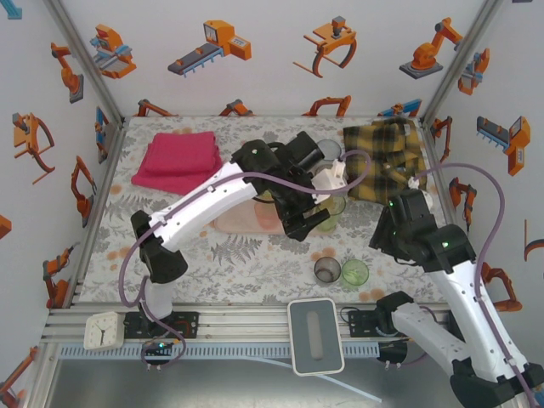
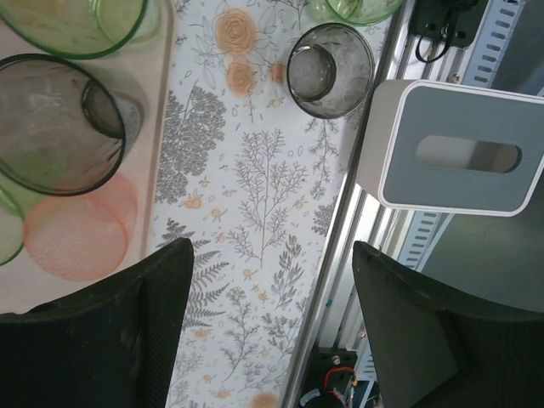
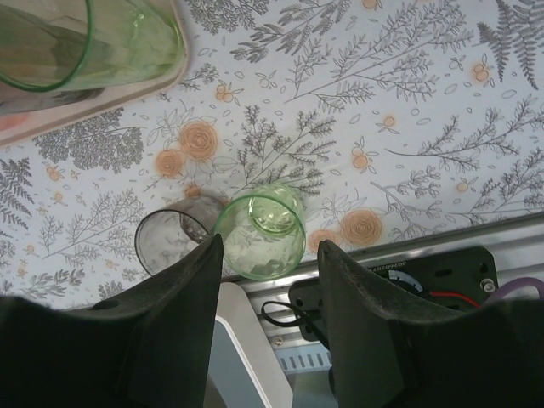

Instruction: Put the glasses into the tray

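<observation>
Translucent plastic tumblers stand inside the flat pale pink tray [image 2: 151,174] with its low rounded rim: a green tumbler [image 2: 76,21], a smoky grey tumbler [image 2: 55,123] and an orange tumbler [image 2: 81,234]. The left gripper [image 2: 268,327] hangs over the tray's edge, matte black fingers spread wide, empty. On the floral-print bench [image 3: 408,102], a second green tumbler [image 3: 259,236] stands just beside a second grey tumbler [image 3: 166,242]. The right gripper [image 3: 268,285] hangs partly open above the green one.

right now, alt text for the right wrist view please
The open right tool hangs over a green glass standing on the floral table cover, with a smoky grey glass just beside it. At upper left, a corner of the pink tray holds another green glass.
</observation>
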Controlling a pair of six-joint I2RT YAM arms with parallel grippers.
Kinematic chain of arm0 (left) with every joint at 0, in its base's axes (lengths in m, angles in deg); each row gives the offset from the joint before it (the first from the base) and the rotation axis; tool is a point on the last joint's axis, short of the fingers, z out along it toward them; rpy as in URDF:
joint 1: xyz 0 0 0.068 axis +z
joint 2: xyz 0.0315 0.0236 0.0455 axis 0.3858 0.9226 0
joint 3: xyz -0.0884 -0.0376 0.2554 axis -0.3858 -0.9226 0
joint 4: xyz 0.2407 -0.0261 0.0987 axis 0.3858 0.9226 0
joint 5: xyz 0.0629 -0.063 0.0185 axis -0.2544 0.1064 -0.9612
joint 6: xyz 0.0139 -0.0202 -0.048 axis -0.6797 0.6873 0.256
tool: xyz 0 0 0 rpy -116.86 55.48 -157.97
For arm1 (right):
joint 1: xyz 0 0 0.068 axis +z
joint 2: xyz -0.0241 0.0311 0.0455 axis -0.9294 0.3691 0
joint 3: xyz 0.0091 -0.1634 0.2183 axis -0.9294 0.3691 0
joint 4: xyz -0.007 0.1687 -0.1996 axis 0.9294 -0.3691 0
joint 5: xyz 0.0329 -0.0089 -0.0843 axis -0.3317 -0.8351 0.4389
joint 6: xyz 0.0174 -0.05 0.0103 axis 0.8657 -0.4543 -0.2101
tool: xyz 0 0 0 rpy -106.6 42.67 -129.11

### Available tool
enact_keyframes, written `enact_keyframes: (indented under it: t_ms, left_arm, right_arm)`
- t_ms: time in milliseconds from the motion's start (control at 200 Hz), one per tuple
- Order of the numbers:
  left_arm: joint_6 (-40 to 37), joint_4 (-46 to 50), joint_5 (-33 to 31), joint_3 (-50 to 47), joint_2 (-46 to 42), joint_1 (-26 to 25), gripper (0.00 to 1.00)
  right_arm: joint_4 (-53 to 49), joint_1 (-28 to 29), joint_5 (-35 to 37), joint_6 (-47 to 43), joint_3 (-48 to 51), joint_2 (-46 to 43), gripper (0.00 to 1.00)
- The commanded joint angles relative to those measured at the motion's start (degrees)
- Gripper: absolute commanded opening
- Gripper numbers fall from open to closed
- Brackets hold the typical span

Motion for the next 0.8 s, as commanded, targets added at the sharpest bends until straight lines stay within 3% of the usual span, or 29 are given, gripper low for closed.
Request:
enact_keyframes:
  t_ms: [0, 386, 796]
  left_arm:
    - [4.12, -5.85, -0.46, -2.90, 1.07, -1.93, 0.70]
    - [12.65, -12.34, -6.86, -4.86, 7.84, -7.63, 0.69]
    - [11.59, -14.68, -20.13, -7.52, 10.99, -14.23, 0.63]
  right_arm:
    - [-4.20, -0.50, 3.14, 3.00, -0.61, -2.83, 0.47]
    - [-11.33, -0.45, 8.25, 4.72, -8.55, -8.47, 0.47]
    - [-14.61, -0.48, 9.27, 3.09, -12.43, -10.92, 0.47]
